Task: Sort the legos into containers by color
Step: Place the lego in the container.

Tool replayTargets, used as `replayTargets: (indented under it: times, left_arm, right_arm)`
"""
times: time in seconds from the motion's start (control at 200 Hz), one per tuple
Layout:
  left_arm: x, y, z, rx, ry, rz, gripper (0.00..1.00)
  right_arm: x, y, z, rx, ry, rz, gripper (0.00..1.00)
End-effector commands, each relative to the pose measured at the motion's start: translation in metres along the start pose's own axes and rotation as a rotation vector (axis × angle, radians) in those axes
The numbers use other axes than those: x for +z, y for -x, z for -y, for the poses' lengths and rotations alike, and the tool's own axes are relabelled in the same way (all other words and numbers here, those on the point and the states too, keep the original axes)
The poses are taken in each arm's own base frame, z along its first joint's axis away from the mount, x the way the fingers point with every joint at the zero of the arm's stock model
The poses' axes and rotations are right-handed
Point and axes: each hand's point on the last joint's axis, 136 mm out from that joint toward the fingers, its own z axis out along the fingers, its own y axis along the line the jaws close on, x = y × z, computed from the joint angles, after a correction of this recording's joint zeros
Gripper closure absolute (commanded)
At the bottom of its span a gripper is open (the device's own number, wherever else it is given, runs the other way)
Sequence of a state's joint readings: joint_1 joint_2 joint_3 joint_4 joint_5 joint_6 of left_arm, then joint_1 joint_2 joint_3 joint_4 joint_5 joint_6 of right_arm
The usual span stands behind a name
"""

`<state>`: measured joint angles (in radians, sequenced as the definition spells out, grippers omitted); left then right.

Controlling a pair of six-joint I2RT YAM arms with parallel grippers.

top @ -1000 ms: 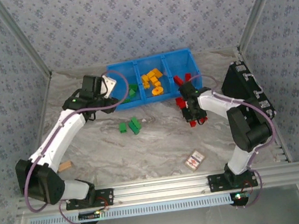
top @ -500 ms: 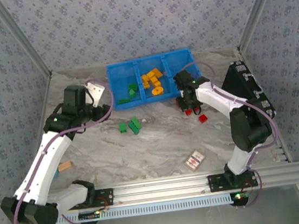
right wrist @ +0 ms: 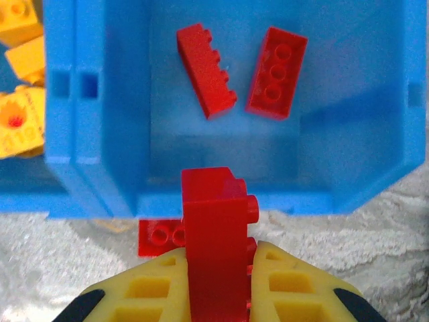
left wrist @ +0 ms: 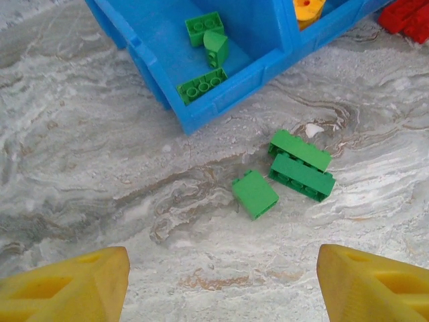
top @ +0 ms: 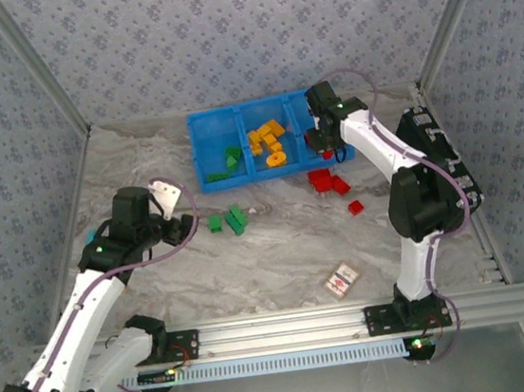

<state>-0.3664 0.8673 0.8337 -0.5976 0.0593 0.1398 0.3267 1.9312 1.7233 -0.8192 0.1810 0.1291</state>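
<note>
Clamping a red brick (right wrist: pixel 216 211), the right gripper (right wrist: pixel 218 261) hangs at the near wall of the blue bin (right wrist: pixel 100 134), two red bricks (right wrist: pixel 205 70) in the compartment ahead. The left gripper (left wrist: pixel 221 282) gapes wide, three green bricks (left wrist: pixel 255 194) lying ahead of it.

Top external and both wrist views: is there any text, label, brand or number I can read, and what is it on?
Nothing legible anywhere.
Red-and-white card on the table: some print, too small to read.
Black case at the right edge: white marks, too blurred to read.
Legos and blue bin: no lettering I can make out.
</note>
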Motion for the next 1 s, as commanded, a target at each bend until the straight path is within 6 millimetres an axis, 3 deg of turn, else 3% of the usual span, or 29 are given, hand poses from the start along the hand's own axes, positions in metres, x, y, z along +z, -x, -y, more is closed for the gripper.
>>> replayTargets:
  times: [0.0,0.345,0.515,0.74,0.995]
  left_arm:
    - [0.010,0.000,-0.003,-0.040,0.008,0.007,0.26]
    - [0.036,-0.030,-0.004,-0.086,0.027,-0.058,0.21]
    - [0.059,-0.044,-0.004,-0.115,0.020,-0.156,0.22]
    - [0.085,-0.048,-0.011,-0.151,0.046,-0.214,0.17]
    - [0.120,-0.050,-0.021,-0.213,0.085,-0.306,0.17]
  right_arm:
    - [0.007,0.018,0.006,-0.007,-0.023,0.016,0.79]
    - [0.055,0.032,0.015,-0.003,-0.039,-0.028,0.79]
    - [0.072,0.034,0.021,0.016,-0.030,-0.040,0.79]
    - [0.081,0.037,0.021,0.012,-0.019,-0.037,0.72]
    - [0.075,0.044,0.017,0.015,0.011,-0.012,0.65]
